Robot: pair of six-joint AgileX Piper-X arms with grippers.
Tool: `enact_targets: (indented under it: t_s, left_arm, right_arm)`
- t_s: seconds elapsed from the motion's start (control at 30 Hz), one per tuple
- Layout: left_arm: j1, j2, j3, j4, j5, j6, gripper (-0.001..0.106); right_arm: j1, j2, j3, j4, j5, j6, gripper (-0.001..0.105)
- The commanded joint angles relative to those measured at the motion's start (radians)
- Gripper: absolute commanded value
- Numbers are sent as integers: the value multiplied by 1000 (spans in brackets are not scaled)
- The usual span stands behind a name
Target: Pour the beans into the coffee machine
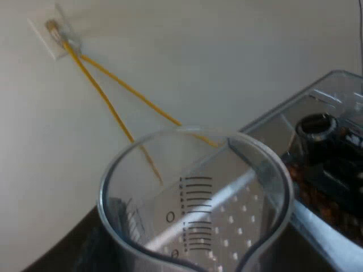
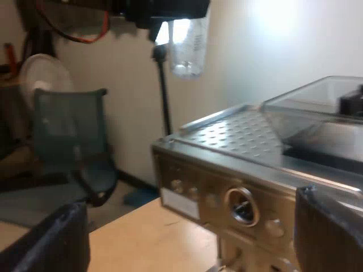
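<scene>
A clear measuring glass [image 1: 193, 209] with black scale marks fills the near left wrist view, held up over the espresso machine's dotted metal top [image 1: 244, 221]. I see no beans inside it. Beside it is the clear bean hopper [image 1: 329, 147], with brown beans on its floor. In the right wrist view the measuring glass [image 2: 187, 45] hangs from my left gripper [image 2: 170, 11], high above the espresso machine [image 2: 227, 170]. My right gripper [image 2: 190, 238] is open, its black fingers [image 2: 54, 241] spread wide before the machine's front with its dial and knobs.
Yellow cables [image 1: 108, 96] run down the pale wall from a socket [image 1: 57, 34]. Beyond the machine stand a dark office chair [image 2: 68, 141], a fan [image 2: 42, 73] and a black pole [image 2: 164, 96]. The machine sits on a wooden table [image 2: 142, 238].
</scene>
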Motion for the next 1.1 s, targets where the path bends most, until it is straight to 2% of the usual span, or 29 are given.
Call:
enact_targets:
  t_s: [0.03, 0.23, 0.3, 0.37, 0.5, 0.6, 0.77, 1.0, 1.1]
  left_arm:
    - [0, -61, 67, -14, -2, -28, 26]
    - [0, -209, 254, -40, -2, -30, 26]
    - [0, -271, 326, -59, -2, -52, 26]
    - [0, -301, 352, -64, -2, -65, 26]
    - [0, -449, 508, -73, 1, -118, 26]
    - [0, -510, 582, -73, 5, -122, 26]
    - [0, -620, 724, -73, 5, -178, 26]
    - [0, -708, 817, -82, 5, -229, 26]
    - [0, -724, 842, -82, 5, -249, 26]
  right_arm:
    - [3, -5, -9, 19, -38, -11, 79]
    - [3, -5, -12, 93, -91, -11, 79]
    - [3, -5, -12, 122, -110, -11, 79]
    - [3, -5, -12, 128, -115, -11, 79]
    - [3, -5, -12, 172, -128, -11, 79]
    - [3, 4, -10, 183, -146, -15, 79]
    - [3, 44, -10, 190, -179, -22, 79]
    - [3, 101, -9, 190, -196, -27, 79]
    - [3, 125, -9, 190, -203, -54, 79]
